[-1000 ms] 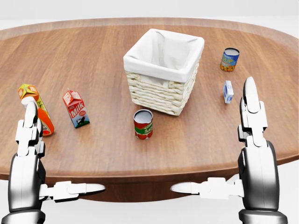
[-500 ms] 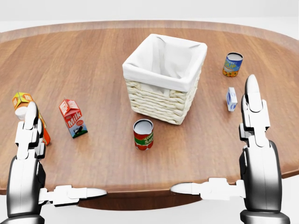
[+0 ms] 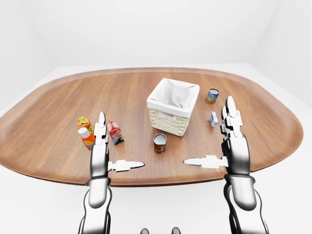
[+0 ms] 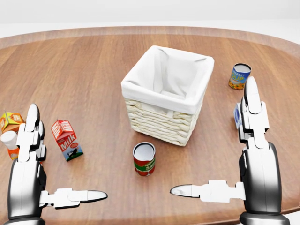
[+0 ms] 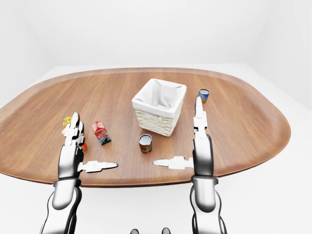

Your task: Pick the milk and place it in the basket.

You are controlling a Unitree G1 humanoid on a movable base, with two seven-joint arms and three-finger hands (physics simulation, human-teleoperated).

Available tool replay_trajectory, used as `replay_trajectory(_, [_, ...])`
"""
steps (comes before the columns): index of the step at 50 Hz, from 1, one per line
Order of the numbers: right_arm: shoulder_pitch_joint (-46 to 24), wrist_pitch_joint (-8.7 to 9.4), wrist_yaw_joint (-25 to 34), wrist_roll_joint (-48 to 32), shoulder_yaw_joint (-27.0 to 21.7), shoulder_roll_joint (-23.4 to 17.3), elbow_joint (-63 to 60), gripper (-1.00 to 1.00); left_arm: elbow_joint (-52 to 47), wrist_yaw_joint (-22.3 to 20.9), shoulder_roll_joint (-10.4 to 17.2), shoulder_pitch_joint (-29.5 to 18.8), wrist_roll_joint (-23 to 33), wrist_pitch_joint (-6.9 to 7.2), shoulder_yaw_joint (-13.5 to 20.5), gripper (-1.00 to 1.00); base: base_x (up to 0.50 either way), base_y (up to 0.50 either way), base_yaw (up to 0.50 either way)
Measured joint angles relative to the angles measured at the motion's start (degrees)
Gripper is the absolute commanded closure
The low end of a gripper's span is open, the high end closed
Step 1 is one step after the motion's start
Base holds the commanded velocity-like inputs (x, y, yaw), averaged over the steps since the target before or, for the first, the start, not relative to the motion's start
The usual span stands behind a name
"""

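Both hands are raised over the near edge of the surface, empty and spread. In the head view the left hand (image 4: 35, 176) stands at the lower left, two fingers pointing up the picture and its thumb stretched flat toward the middle. The right hand (image 4: 236, 164) mirrors it at the lower right, thumb reaching inward. Neither touches anything.

Just beside the left hand's raised fingers, on its right, stands the milk (image 4: 66, 139), a red carton tilted slightly, upright on the wood. On the hand's other side an orange juice bottle (image 4: 10, 133) is partly cut off by the picture's left edge.

Bare wood lies between the two thumbs, broken only by a red can (image 4: 144, 159) standing open-topped below the basket (image 4: 164, 96). The basket, wicker with a white liner, sits mid-surface, well apart from the milk. Behind the right hand's fingers a small blue carton (image 4: 237, 116) is partly hidden; a blue can (image 4: 240, 76) stands above it.

The surface (image 3: 53, 141) is a broad oval with clear room all round.

Against the earlier pictures the whole view has shifted: the camera has moved closer, and the things sit lower and larger.
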Motion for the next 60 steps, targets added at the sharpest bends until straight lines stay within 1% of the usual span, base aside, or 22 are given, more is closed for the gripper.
replay_trajectory(8, [0.1,0.00,0.0,-0.1,0.1,0.0,0.1,-1.00,0.5,0.0,0.0,0.1,0.0,-0.46,0.0,-1.00,0.32,0.01,0.00])
replay_trajectory(38, [0.2,0.00,-0.1,-0.4,0.6,-0.1,0.7,-1.00,1.4,0.1,0.0,-0.1,0.2,-1.33,-0.2,-1.00,0.50,0.09,0.00])
replay_trajectory(43, [0.4,0.00,-0.2,-0.4,0.6,-0.1,0.8,-1.00,2.1,0.4,0.1,-0.3,0.5,-1.73,-0.1,-1.00,0.36,0.09,0.00])
replay_trajectory(49, [0.5,0.00,-0.1,-0.4,0.7,-0.1,0.8,-1.00,4.2,1.2,0.5,-1.5,1.6,-2.18,0.5,-1.00,0.18,0.05,0.00])
replay_trajectory(54, [0.5,0.00,-0.2,-0.4,0.6,-0.1,1.0,-1.00,7.6,2.2,1.5,-3.9,4.1,-2.62,1.6,-1.00,0.07,0.00,0.00])
replay_trajectory(60, [0.6,0.00,-0.2,-0.5,0.7,-0.1,1.1,-1.00,10.8,1.8,3.2,-7.0,7.5,-2.21,3.3,-1.00,0.05,0.00,0.00])
